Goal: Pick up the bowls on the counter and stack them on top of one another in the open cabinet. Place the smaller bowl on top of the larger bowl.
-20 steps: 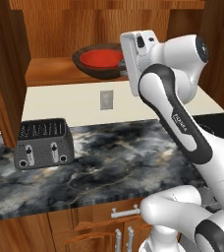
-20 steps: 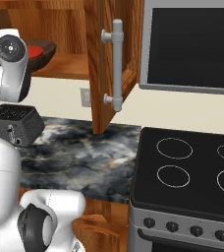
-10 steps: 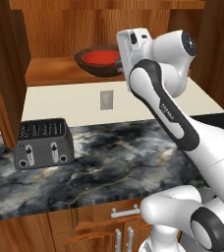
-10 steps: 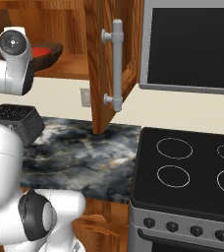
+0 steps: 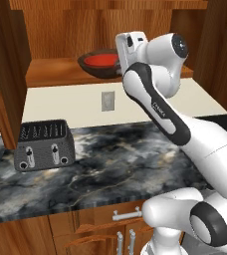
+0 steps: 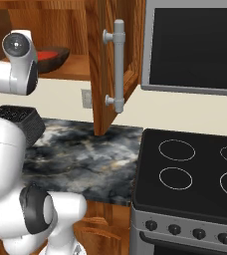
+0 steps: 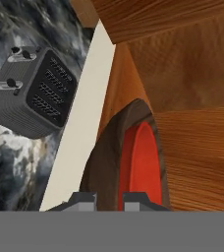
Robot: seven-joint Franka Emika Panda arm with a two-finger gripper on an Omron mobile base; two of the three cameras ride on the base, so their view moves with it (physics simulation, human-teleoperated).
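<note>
Red bowl [image 5: 100,61] nested in brown wood-grain bowl [image 5: 88,68] held in open cabinet. Gripper [image 7: 109,198] nearly shut, holding the stack by its rim, at the stack's 3 o'clock in left base view, drawn closer since a second ago. Stack not yet set down.

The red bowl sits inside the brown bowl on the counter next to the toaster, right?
Not on the counter. The red bowl does sit inside the brown bowl, but the stack is held by the gripper in the cabinet, above the toaster, as the left base view shows.
</note>
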